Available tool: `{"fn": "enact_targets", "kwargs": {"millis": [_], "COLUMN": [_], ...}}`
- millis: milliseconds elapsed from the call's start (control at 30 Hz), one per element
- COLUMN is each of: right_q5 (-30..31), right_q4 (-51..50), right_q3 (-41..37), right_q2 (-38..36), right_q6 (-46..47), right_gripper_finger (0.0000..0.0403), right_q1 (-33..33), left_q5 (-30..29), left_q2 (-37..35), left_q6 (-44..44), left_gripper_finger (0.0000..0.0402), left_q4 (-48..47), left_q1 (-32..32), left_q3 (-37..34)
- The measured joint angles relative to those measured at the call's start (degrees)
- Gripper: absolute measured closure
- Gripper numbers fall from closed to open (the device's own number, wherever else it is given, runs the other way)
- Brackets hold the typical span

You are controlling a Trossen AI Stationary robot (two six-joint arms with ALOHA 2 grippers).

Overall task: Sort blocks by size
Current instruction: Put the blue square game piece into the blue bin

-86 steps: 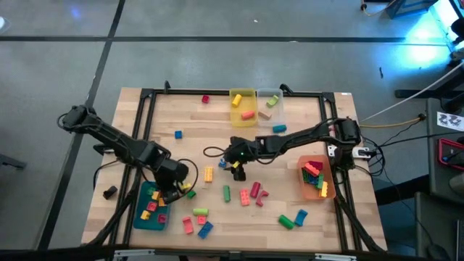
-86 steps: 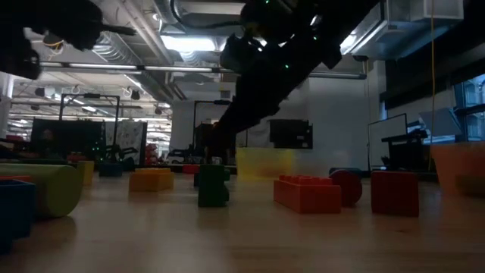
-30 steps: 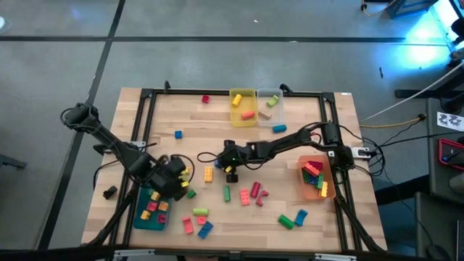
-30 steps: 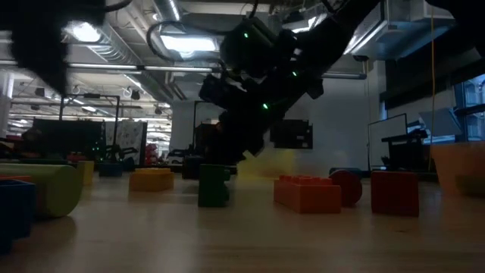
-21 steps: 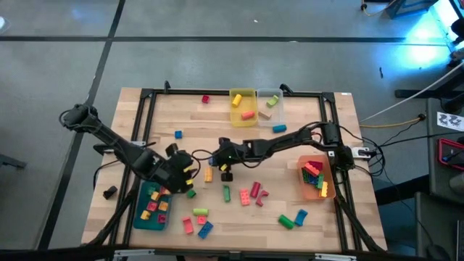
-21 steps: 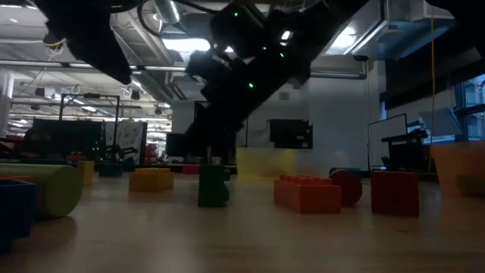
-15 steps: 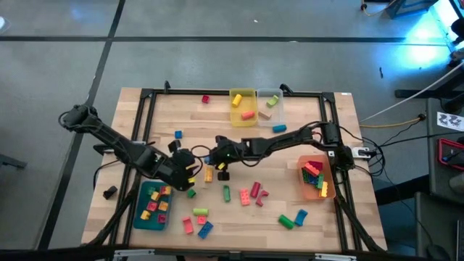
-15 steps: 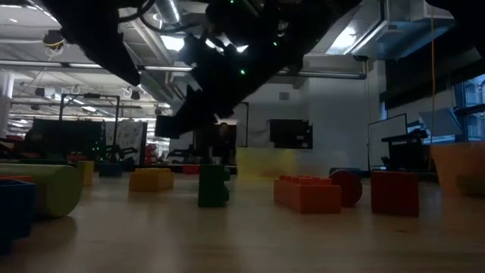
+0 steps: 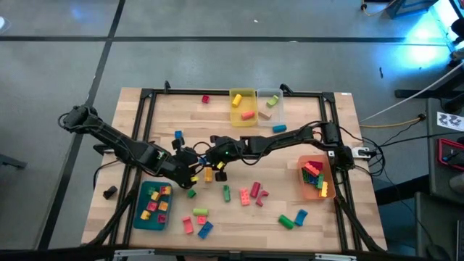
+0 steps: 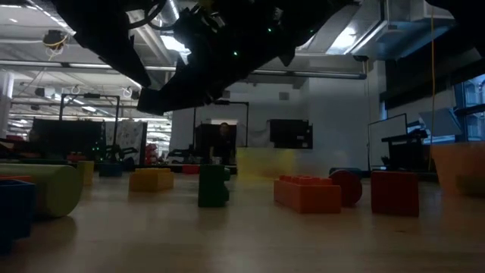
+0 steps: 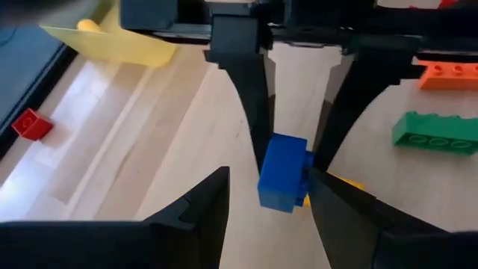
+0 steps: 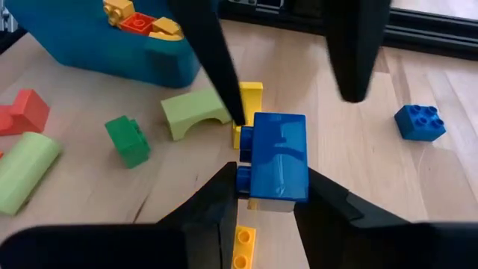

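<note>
Right gripper [image 12: 265, 198] fingers clamp blue block [image 12: 279, 155]; left gripper [image 11: 265, 198] fingers spread beside.

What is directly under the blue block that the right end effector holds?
Under the blue block, held in the right end effector, a yellow block shows on the table. How far that yellow block extends beneath is covered.

A wooden table [image 9: 304, 116] framed by black rails is seen from above. A teal bin [image 9: 142, 215] is placed near its front left corner, and an orange bin [image 9: 310, 191] at its right edge. At the far edge a yellow bin [image 9: 233, 117] and a clear bin [image 9: 275, 118] are set side by side, touching. Grey floor [image 9: 217, 58] crossed by dark lines surrounds the table.
</note>
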Motion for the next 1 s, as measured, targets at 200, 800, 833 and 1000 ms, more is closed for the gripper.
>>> {"fn": "enact_targets", "kwargs": {"millis": [200, 800, 833, 1000], "right_q5": [0.0, -3.6, -3.6, -3.6], "right_q4": [2.1, 4.7, 4.7, 4.7], "right_q3": [0.0, 0.0, 0.0, 0.0], "right_q2": [0.0, 0.0, 0.0, 0.0], "right_q6": [0.0, 0.0, 0.0, 0.0], "right_gripper_finger": [0.0298, 0.0295, 0.0295, 0.0295], "right_q1": [0.0, 0.0, 0.0, 0.0], "left_q5": [0.6, 3.1, 3.2, 3.3], "left_q2": [0.0, 0.0, 0.0, 0.0], "left_q6": [-0.2, -4.1, -4.3, -4.0], "left_gripper_finger": [0.0235, 0.0235, 0.0235, 0.0267], "left_q4": [0.2, -0.3, -0.3, -0.1], "left_q1": [0.0, 0.0, 0.0, 0.0], "left_q3": [0.0, 0.0, 0.0, 0.0]}}
